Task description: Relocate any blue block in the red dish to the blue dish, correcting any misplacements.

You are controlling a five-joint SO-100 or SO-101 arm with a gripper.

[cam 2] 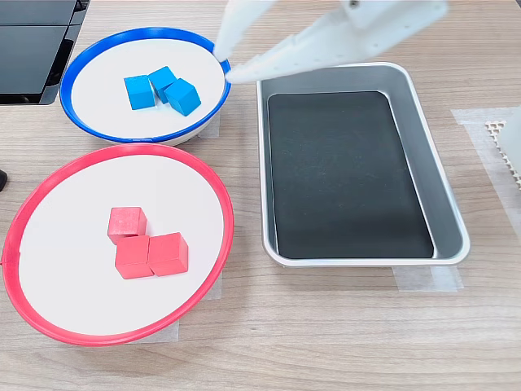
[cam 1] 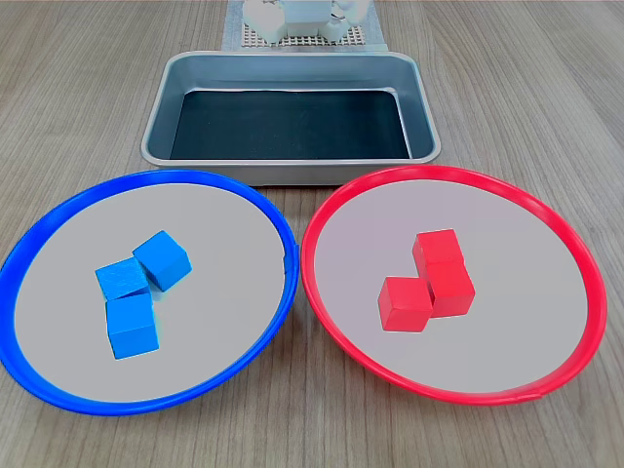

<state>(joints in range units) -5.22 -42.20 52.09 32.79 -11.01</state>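
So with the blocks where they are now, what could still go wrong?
1. The arm's fingers are raised well clear of the blue dish rim; a careless descent might clip the rim and jostle the three blue blocks.
2. The red dish holds only red blocks, so another pick there would probably create a misplacement.
3. The dishes sit close together; bumping one could shift the other.

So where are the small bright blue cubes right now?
All three blue cubes sit clustered inside the blue-rimmed round dish, on the first exterior view's left; the red-rimmed dish holds only red cubes.
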